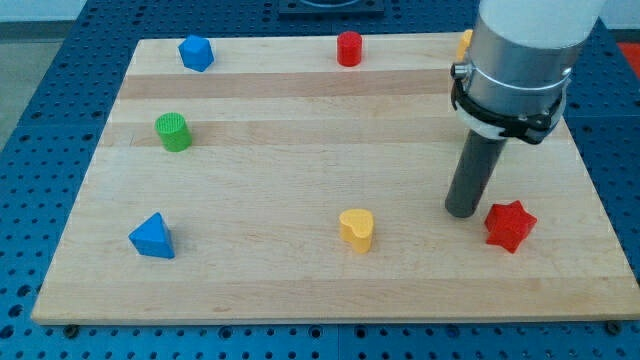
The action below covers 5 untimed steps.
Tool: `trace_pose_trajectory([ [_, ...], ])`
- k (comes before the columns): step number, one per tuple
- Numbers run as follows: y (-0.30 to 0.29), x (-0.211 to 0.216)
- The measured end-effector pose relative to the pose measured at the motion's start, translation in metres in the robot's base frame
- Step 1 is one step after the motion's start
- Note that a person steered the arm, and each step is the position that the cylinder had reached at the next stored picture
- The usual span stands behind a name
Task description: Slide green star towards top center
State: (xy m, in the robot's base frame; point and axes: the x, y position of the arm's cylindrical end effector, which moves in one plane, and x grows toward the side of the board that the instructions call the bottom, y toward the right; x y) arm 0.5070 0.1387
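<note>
No green star shows in the camera view. The only green block in view is a round green cylinder (173, 131) at the board's left. My tip (461, 212) rests on the board at the lower right, just left of a red star (510, 225) and close to it. A yellow heart (356, 228) lies to the tip's left. The arm's wide grey body hides part of the board's top right.
A red cylinder (348, 48) stands at the top centre. A blue block (196, 52) sits at the top left and a blue triangle (152, 236) at the bottom left. A yellow block (465, 42) peeks out behind the arm. The wooden board (300, 150) lies on a blue perforated table.
</note>
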Motion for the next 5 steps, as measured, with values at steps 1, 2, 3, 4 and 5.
trace_pose_trajectory([
  [1, 0.0, 0.0],
  [2, -0.001, -0.009],
  [3, -0.001, -0.021],
  [4, 0.015, -0.021],
  [5, 0.035, -0.025],
])
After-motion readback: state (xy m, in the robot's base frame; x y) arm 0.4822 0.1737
